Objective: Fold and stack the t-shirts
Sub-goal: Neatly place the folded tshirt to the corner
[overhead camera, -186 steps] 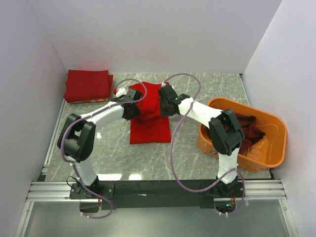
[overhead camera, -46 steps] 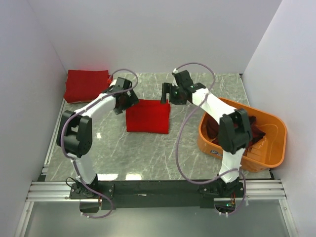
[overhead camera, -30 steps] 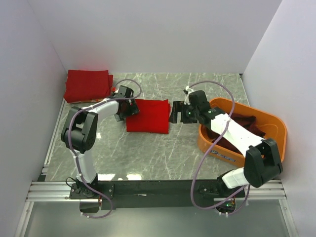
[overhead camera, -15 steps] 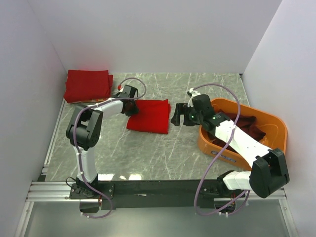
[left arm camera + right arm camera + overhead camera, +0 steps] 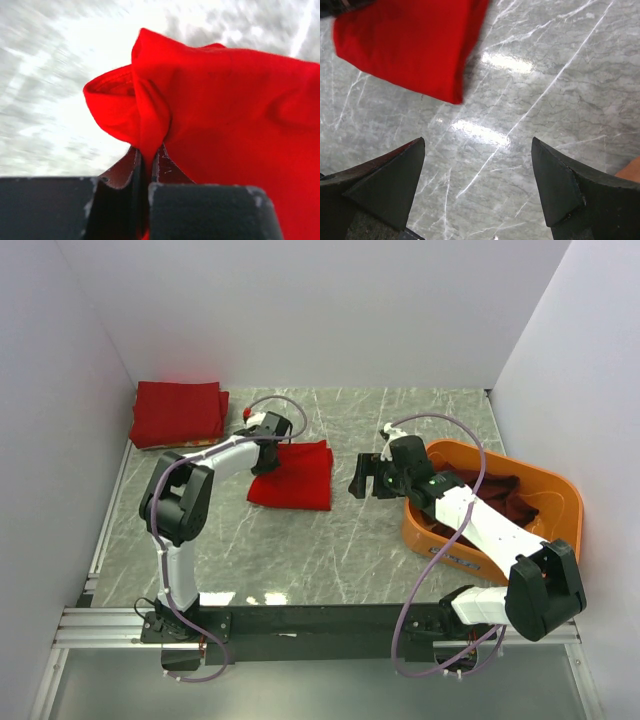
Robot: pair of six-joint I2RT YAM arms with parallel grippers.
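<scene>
Left gripper (image 5: 147,165): clamped tight on a corner of the folded red shirt (image 5: 297,476) - a bunched fold of cloth is pinched between its two fingers.
Grip point: the shirt's far left corner, seen from above; the cloth puckers upward around the fingers in the left wrist view.
Folded red shirt: lies near the middle of the table (image 5: 330,550), slightly skewed, its right edge facing the right gripper; the rest of it rests on the marble-patterned top.
Left arm: reaches forward from its base, with the wrist above the shirt's far left edge.
Right gripper (image 5: 477,150): fingers spread wide, nothing between them - only bare table shows in the gap.
Right gripper position: just to the right of the folded shirt, apart from it, between the shirt and the orange tub (image 5: 556,545).
Right arm: stretches over the tub's left rim toward the table's centre.
Red stack (image 5: 178,413): folded red shirts piled in the far left corner, apart from both grippers.
Maroon shirts (image 5: 502,502): crumpled inside the tub at the right side.
</scene>
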